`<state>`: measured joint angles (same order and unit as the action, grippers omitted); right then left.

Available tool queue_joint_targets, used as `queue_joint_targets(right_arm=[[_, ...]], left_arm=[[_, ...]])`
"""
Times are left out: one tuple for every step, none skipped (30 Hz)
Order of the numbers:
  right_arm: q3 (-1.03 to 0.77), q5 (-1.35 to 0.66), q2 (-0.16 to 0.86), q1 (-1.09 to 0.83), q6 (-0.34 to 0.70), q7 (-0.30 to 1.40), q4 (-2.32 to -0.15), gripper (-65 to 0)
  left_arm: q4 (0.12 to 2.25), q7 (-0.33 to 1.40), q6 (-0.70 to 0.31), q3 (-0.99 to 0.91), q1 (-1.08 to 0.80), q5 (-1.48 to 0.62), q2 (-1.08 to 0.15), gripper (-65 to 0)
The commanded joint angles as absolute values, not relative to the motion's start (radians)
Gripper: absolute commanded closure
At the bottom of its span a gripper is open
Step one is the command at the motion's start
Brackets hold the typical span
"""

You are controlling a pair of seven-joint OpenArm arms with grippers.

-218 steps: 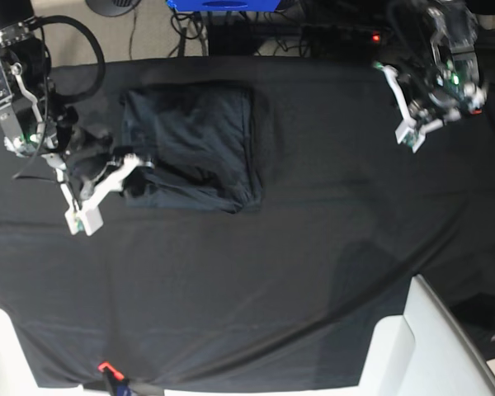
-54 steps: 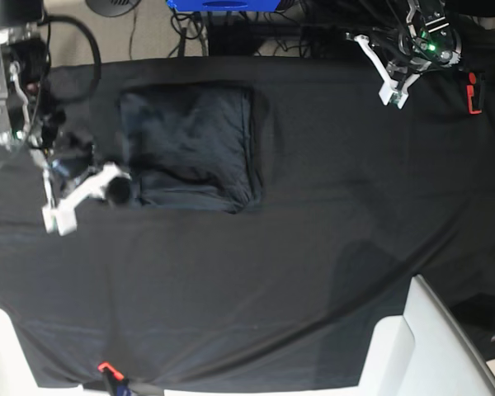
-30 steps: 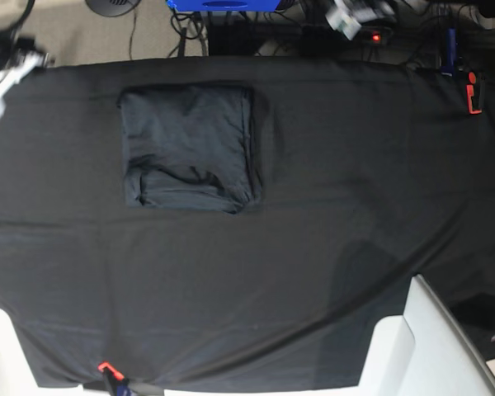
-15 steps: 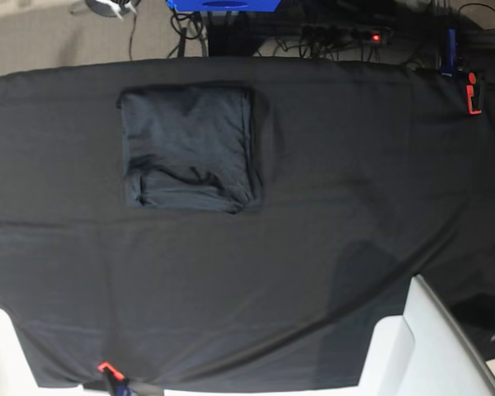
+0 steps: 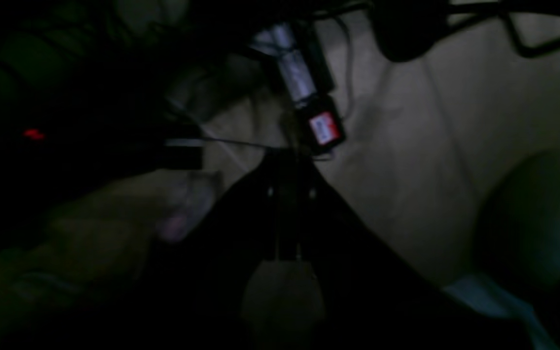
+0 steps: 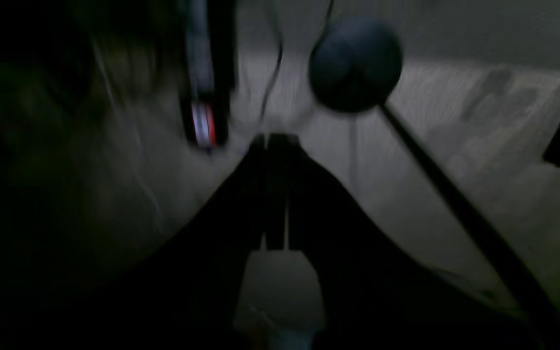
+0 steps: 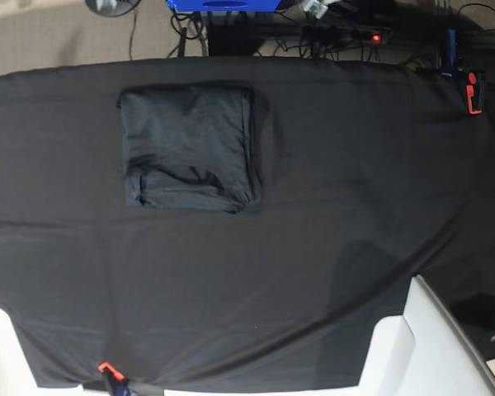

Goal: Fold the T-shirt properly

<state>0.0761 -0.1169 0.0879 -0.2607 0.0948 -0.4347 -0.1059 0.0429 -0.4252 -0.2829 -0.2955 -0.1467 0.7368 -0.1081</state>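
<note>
The T-shirt (image 7: 188,147) lies folded into a dark slate-grey rectangle on the black table cloth (image 7: 330,190), at the back left in the base view, with a rumpled fold along its near edge. Nothing touches it. Neither arm shows over the table in the base view. In the left wrist view my left gripper (image 5: 289,158) is shut and empty, pointing at a pale floor with cables. My right gripper (image 6: 272,141) is likewise shut on nothing in the blurred right wrist view, above floor and a round dark base.
A red clamp (image 7: 473,91) grips the cloth at the back right and an orange one (image 7: 106,368) at the front left. A white surface shows past the cloth at the front right. A blue box (image 7: 223,4) and a power strip (image 7: 355,35) lie behind the table.
Both arms have pulled back off the table past its far edge and all but left the base view. The folded T-shirt has stayed where it was.
</note>
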Motion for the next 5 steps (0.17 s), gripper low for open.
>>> queue_joint_targets(right_arm=[[0.056,-0.117,0.096,-0.285,0.091,-0.438,-0.102,0.0],[0.045,-0.116,0.097,-0.285,0.091,-0.438,-0.102,0.0],[0.041,-0.117,0.099,-0.285,0.091,-0.438,-0.102,0.0],[0.045,-0.117,0.108,-0.285,0.091,-0.438,-0.102,0.0],[0.044,-0.117,0.117,-0.285,0.091,-0.438,-0.104,0.0]], left_arm=[[0.044,-0.435,-0.283,-0.295,-0.154,0.743,-0.108,0.0],[0.045,-0.435,-0.283,-0.295,-0.153,0.743,-0.108,0.0],[0.045,-0.435,-0.283,-0.297,-0.151,0.743,-0.108,0.0],[0.047,-0.435,-0.283,-0.297,-0.15,0.743,-0.107,0.0],[0.047,-0.437,-0.283,-0.297,-0.147,0.743,-0.104,0.0]])
